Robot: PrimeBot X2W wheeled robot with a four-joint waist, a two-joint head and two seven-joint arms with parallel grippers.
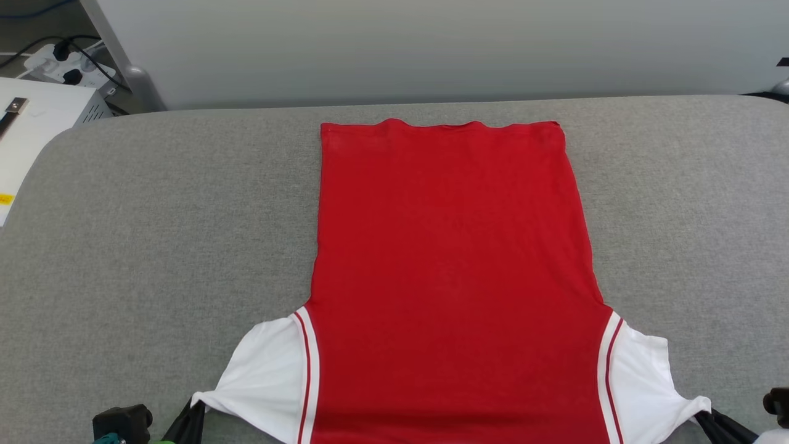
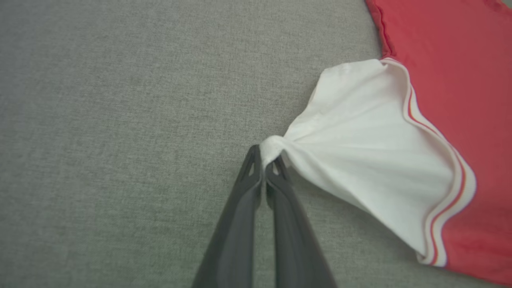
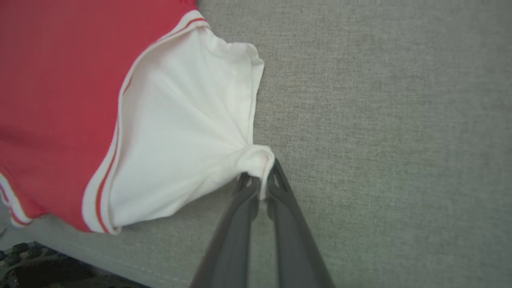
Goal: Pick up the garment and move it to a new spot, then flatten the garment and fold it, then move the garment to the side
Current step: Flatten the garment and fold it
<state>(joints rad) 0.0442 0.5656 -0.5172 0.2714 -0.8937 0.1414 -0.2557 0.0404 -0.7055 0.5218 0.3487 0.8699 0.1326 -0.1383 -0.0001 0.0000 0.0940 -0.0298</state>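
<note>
Two pinches hold the garment (image 1: 453,259), a red jersey-style T-shirt with white short sleeves, which lies spread on the grey fabric-covered table (image 1: 154,246). The left gripper (image 2: 264,160) has its long dark fingers pressed together on the gathered tip of the white left sleeve (image 1: 265,364). The right gripper (image 3: 260,184) nips the tip of the white right sleeve (image 1: 641,370) in the same way. The shirt's long axis runs straight away from the robot, with the wavy red hem (image 1: 441,125) at the far end and the shoulders at the near edge. The red body therefore lies between the two grippers and forward of them, each arm nearest its own sleeve. Smoothing probably calls for an even outward pull, along the sleeve line and across that axis.
</note>
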